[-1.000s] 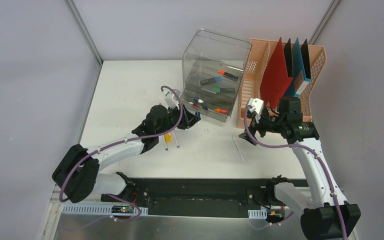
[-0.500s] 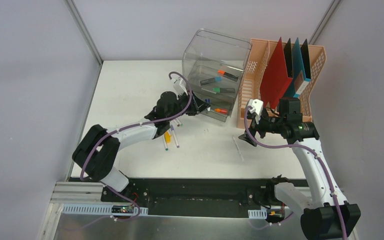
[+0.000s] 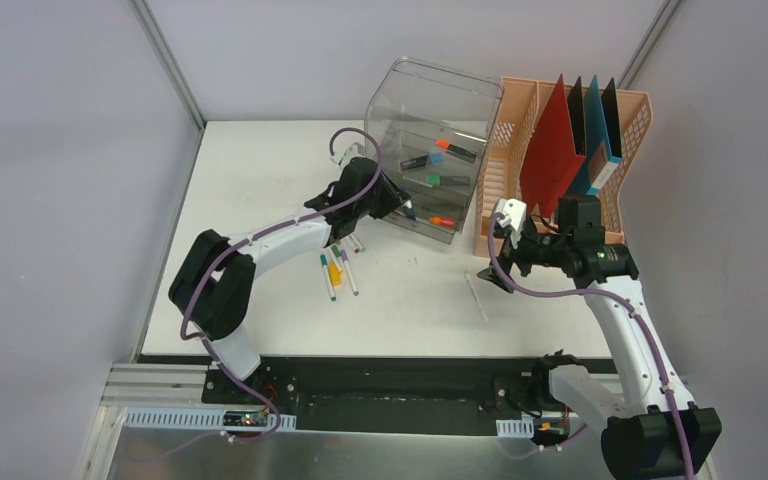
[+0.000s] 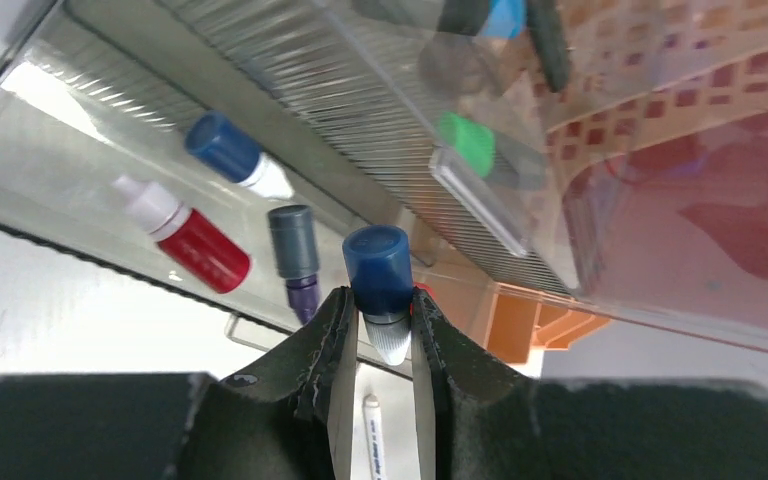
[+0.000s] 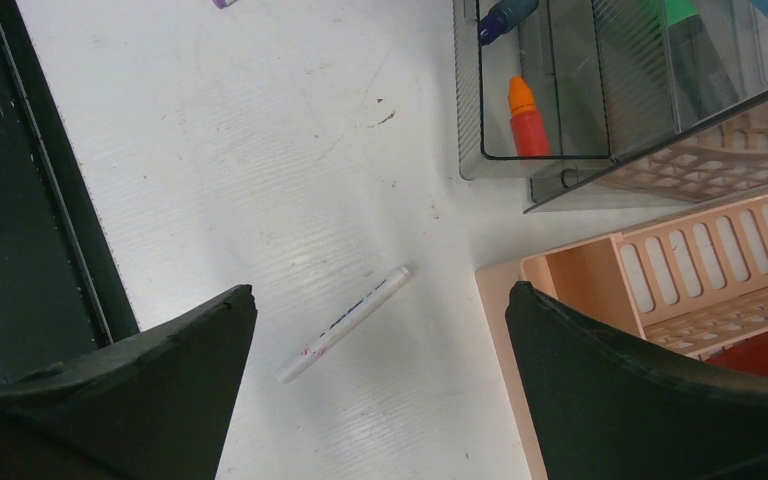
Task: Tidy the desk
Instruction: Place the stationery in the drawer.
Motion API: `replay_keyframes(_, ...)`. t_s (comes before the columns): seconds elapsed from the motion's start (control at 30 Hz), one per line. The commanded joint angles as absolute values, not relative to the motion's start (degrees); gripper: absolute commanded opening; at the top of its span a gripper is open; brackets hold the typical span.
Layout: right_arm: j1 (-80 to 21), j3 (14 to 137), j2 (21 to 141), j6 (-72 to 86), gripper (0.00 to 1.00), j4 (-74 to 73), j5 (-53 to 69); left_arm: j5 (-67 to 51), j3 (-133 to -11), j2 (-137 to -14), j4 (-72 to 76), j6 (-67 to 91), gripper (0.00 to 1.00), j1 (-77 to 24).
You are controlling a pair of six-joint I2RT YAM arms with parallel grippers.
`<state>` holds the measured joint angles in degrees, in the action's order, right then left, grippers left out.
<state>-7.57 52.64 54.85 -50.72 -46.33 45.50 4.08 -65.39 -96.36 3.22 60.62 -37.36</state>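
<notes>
The left gripper (image 4: 380, 305), clamped on a blue-capped marker (image 4: 378, 265), had advanced to the clear organizer's (image 3: 430, 95) bottom tray, apparently nearing deposit, while the right gripper (image 5: 375, 295) beside the organizer gaped empty.

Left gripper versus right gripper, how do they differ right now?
The left gripper is shut on a blue-capped marker; the right gripper is wide open and empty. The left gripper is at the clear plastic drawer box; the right gripper hovers over a thin white pen on the white desk. Both are black.
</notes>
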Motion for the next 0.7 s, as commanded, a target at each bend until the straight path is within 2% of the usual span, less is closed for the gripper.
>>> replay_keyframes(0.0,-7.0,52.8,53.8,-51.9,0.99,-46.0,47.5,7.1,-69.8,-97.7,-4.7,62.1,0.2,-36.8)
replay_keyframes(0.17,-7.0,52.8,53.8,-52.0,0.99,-46.0,47.5,6.3,-71.3,-97.8,-4.1,58.5,0.43,-36.8)
replay_keyframes(0.23,-7.0,52.8,53.8,-52.0,0.99,-46.0,47.4,5.6,-71.4,-97.4,-3.3,56.8,0.48,-36.8)
replay_keyframes(0.43,-6.9,52.7,53.8,-52.0,0.99,-46.1,47.3,0.5,-67.6,-94.2,4.8,50.4,0.52,-36.8)
replay_keyframes(0.67,-6.9,52.8,53.8,-52.2,0.99,-46.1,47.3,-14.2,-56.5,-86.4,22.4,35.2,0.6,-36.7)
